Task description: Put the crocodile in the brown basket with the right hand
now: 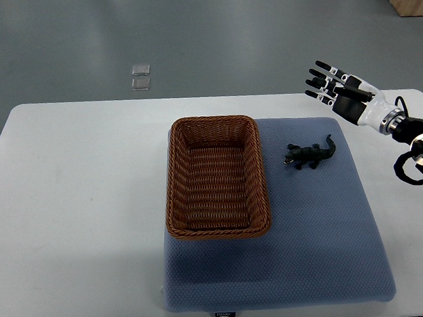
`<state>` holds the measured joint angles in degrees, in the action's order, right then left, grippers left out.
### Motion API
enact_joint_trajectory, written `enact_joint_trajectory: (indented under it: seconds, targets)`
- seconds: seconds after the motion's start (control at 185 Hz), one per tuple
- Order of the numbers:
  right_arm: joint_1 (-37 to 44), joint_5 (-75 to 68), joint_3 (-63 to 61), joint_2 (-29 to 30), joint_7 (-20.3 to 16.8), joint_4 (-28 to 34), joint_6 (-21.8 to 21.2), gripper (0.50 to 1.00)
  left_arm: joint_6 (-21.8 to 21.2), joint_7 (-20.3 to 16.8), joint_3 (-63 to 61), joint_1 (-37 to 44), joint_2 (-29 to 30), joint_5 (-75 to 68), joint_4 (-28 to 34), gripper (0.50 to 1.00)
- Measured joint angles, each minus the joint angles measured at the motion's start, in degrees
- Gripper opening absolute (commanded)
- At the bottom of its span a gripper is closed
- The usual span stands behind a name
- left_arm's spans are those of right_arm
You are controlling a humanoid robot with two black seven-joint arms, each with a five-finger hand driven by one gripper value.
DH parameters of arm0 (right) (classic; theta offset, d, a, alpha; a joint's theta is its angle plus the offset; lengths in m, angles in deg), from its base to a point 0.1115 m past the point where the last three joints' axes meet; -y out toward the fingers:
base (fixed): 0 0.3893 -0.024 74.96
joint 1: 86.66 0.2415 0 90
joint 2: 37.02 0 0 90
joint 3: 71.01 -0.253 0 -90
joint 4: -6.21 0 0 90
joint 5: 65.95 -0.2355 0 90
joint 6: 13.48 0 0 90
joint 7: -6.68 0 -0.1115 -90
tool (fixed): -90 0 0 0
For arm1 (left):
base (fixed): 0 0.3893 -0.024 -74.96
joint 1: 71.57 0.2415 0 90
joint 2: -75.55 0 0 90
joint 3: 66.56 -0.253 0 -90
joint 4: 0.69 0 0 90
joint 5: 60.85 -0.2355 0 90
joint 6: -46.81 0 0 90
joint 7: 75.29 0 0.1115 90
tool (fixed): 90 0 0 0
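right hand (333, 84) hovers fingers spread, holding nothing, above and right of the toy crocodile (309, 155) lying on the blue mat (320, 232) just beside the brown basket (216, 232); should descend over its body before closing.

Right hand (347, 97): open pose, holding nothing. The fingers (321, 83) are extended and spread, tips pointing toward the picture's left, with visible gaps between them. The fingertips are black with light markings. Directly behind the fingers sits the black and white palm section. Behind that is the white wrist (374, 114), ending in a metal ring. The forearm (415, 138) continues from the wrist to the right edge, with a black cable (404, 171) looped below it.
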<state>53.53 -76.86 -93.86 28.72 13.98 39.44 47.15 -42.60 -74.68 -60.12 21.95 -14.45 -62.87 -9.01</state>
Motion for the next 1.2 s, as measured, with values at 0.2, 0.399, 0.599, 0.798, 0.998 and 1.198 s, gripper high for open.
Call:
enact_joint_trajectory:
  seconds: [0.2,0.399,0.599,0.798,0.998,1.198]
  targets:
    - [0.1,0.0,0.0,-0.1,0.0,0.1,0.0,0.932,0.1,0.2,0.1,0.0,0.0,0.0,-0.2,1.000]
    - [0.1,0.1,0.2,-0.1,0.0,0.0,-0.4,0.932,0.2,0.2,0.0,-0.1,0.0,0.0,-0.6,1.000]
    - [0.0,2.8,0.3,-0.2,0.0,0.0,-0.5,0.932,-0.2,0.1,-0.1,-0.8,0.0,0.0,0.1,1.000]
    - [0.6,6.2,0.1,-0.7,0.1,0.5,-0.7,0.932,-0.3,0.1,0.0,-0.9,0.0,0.0,-0.2,1.000]
    - [4.1,9.3,0.2,-2.9,0.1,1.6,-1.4,0.932,-0.3,0.1,-0.1,-0.9,0.0,0.0,0.0,1.000]
    - [5.3,10.7,0.1,-3.5,0.1,1.7,-4.1,0.932,-0.3,0.1,-0.1,-0.9,0.0,0.0,0.0,1.000]
